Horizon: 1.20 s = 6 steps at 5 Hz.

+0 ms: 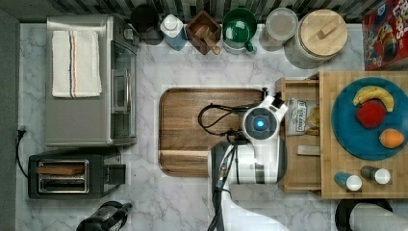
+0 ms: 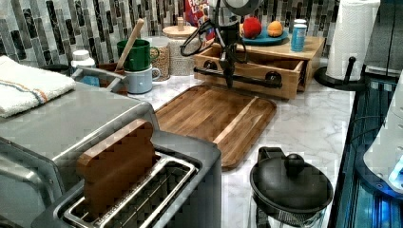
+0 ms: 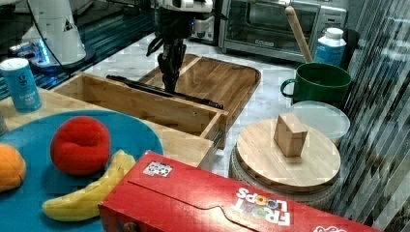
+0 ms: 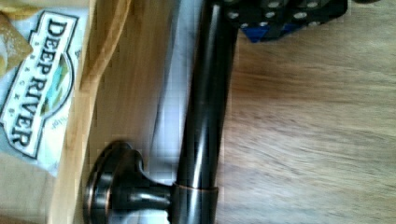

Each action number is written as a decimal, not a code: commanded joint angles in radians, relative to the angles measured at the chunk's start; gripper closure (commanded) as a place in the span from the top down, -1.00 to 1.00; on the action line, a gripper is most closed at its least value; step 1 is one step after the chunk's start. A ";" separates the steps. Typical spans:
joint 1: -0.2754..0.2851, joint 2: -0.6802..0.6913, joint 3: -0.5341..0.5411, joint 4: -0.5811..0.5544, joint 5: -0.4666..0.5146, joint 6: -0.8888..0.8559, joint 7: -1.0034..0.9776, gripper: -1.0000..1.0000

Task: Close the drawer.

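Note:
The drawer [image 1: 302, 166] is a shallow light-wood box that stands pulled out from under the butcher-block slab [image 1: 332, 82], toward the top view's left. A long black bar handle [image 4: 205, 116] runs across its front [image 2: 252, 89]. A Deep River chip bag [image 1: 298, 115] lies inside it. My gripper [image 2: 228, 76] points straight down at the handle, about midway along the bar [image 3: 193, 99]. Its fingers look shut, and they sit against the bar's outer side, over the brown tray, with nothing held. In the wrist view the fingertips [image 4: 280, 14] touch the bar's side.
The brown rounded tray [image 1: 192, 130] lies right in front of the drawer. The slab carries a blue plate [image 1: 358, 139] of fruit and two shakers. A toaster oven [image 1: 86, 82], toaster [image 1: 67, 175], kettle [image 2: 290, 187], mugs and jars line the counter's edges.

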 commanded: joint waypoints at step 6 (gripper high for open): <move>-0.272 0.110 -0.118 0.321 0.026 0.042 -0.290 -1.00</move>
